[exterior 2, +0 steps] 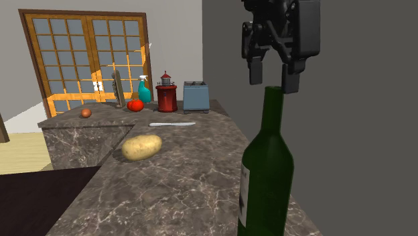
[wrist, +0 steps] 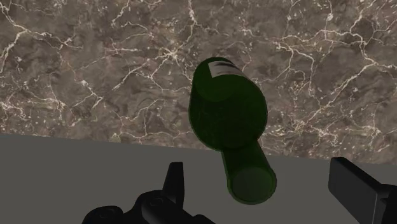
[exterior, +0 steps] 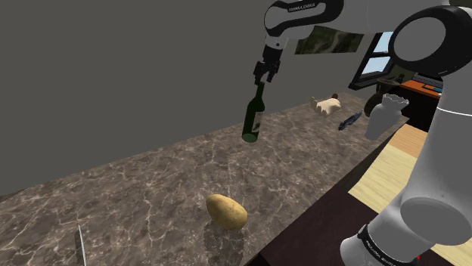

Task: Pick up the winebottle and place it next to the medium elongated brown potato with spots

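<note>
Currently black two-finger gripper (exterior 2: 272, 84) is hovering, fingers apart, over near-upright dark-green winebottle (exterior 2: 266, 167); tan oval potato (exterior: 226, 211) lying at 6 o'clock, shoulder view.

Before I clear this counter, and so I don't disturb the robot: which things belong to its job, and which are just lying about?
Job: bottle, potato, gripper (open at the bottle's top).
Lying about: knife, tomato, toaster, spray bottle, red canister.
</note>
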You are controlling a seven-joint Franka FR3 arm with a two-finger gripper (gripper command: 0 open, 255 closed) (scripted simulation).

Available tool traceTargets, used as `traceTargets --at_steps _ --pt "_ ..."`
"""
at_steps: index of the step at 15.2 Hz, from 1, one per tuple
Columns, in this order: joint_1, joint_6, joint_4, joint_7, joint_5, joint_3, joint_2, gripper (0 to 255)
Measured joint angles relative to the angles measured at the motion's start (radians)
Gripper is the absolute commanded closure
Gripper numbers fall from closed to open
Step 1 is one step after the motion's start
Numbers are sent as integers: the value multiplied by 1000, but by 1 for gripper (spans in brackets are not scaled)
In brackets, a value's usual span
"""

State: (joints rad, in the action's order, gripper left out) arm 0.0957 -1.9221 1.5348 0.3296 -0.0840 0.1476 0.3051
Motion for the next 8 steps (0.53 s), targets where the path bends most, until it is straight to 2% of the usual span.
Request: traceTargets --at_steps 8 --pt "1 -72 47 6 -5 -2 24 0"
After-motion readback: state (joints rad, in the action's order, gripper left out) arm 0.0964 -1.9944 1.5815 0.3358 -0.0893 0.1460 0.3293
